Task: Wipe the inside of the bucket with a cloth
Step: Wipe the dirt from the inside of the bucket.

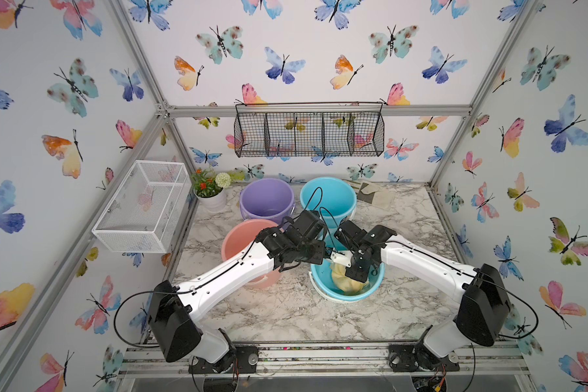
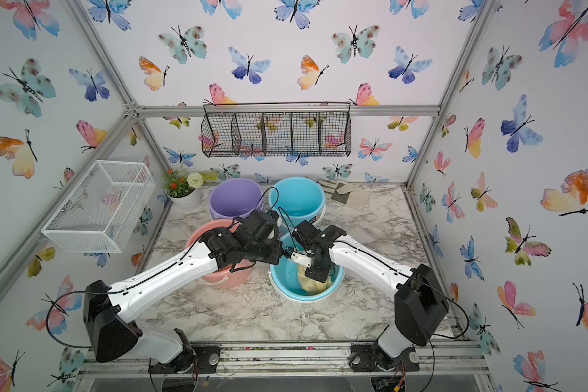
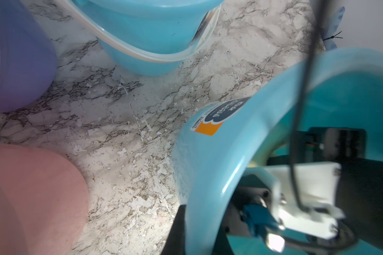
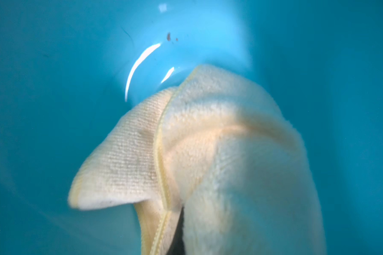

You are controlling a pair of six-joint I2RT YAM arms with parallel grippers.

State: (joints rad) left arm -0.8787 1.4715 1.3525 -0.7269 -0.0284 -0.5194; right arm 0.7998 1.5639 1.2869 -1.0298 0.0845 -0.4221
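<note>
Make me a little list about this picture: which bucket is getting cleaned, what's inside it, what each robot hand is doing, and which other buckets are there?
Bucket being cleaned: near blue bucket, the one closest to the robot's bases
Inside it: pale yellow cloth, bunched up
Right hand: down inside that bucket, shut on the cloth
Left hand: shut on that bucket's rim
Dirt: dark specks on the inside wall
Other buckets: purple bucket, far blue bucket, pink bucket
</note>
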